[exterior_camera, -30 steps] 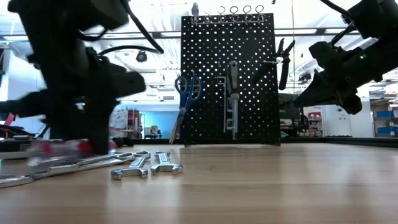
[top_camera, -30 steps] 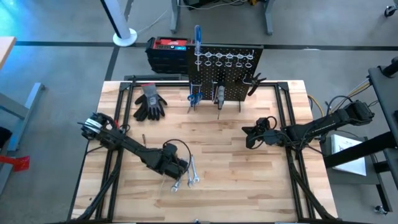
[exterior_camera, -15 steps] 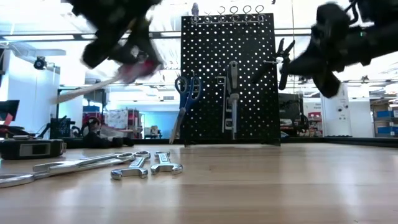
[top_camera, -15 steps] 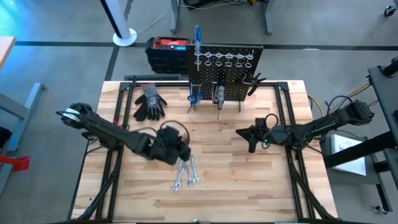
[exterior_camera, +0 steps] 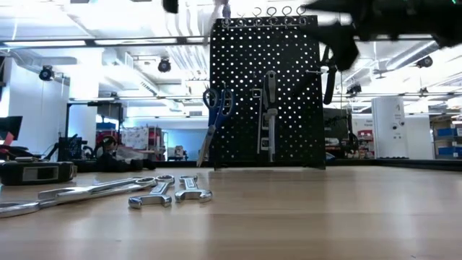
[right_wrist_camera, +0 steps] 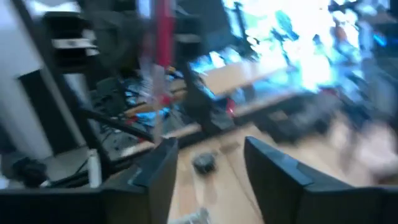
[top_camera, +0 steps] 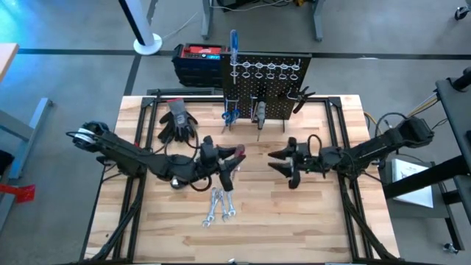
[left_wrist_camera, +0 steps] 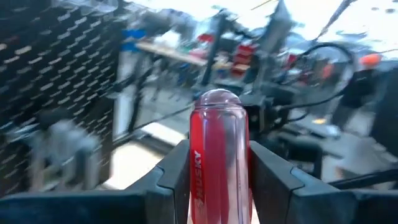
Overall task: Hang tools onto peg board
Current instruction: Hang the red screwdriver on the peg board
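From above, the left gripper (top_camera: 229,160) holds a red-handled screwdriver (top_camera: 232,157) over mid-table, its long axis roughly upright; the right gripper (top_camera: 288,163) hovers nearby, fingers spread, empty. The low view shows the peg board (exterior_camera: 289,94) with free ring hooks. The left wrist view shows fingers (left_wrist_camera: 171,171) clamping the handle; keep the shaft vertical when threading a ring.

Left pincer (top_camera: 223,160): risen from beside the wrenches (top_camera: 219,205) near the surface's front edge; now mid-surface, raised, nearer the peg board (top_camera: 266,87).
Red-handled screwdriver (top_camera: 232,157): lifted off the surface, clamped in left pincer.
Right pincer (top_camera: 283,163): moved leftward toward the surface's centre; fingers spread, facing the left pincer.
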